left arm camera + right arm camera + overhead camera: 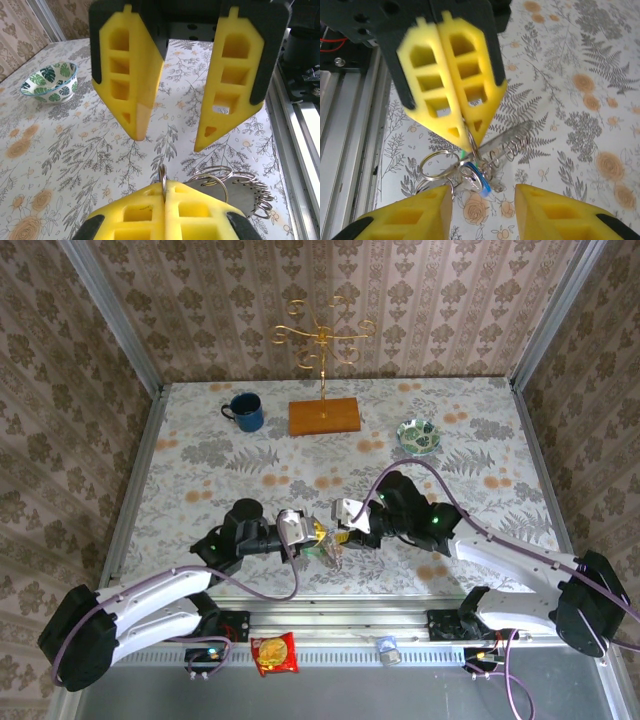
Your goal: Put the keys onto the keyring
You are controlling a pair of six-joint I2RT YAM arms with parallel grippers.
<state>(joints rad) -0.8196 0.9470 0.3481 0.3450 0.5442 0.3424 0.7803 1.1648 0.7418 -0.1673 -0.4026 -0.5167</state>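
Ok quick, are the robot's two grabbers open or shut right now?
Left gripper: closed, pinching the keyring.
Right gripper: open, holding nothing.

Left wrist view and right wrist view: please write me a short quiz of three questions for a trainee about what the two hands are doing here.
1. True or false: the left hand is shut on the keyring.
2. Which hand stands open? A: the left hand. B: the right hand. C: both.
3. Fill in: the key hanging under the left hand has a ____ plastic head.
Key: 1 true; 2 B; 3 blue.
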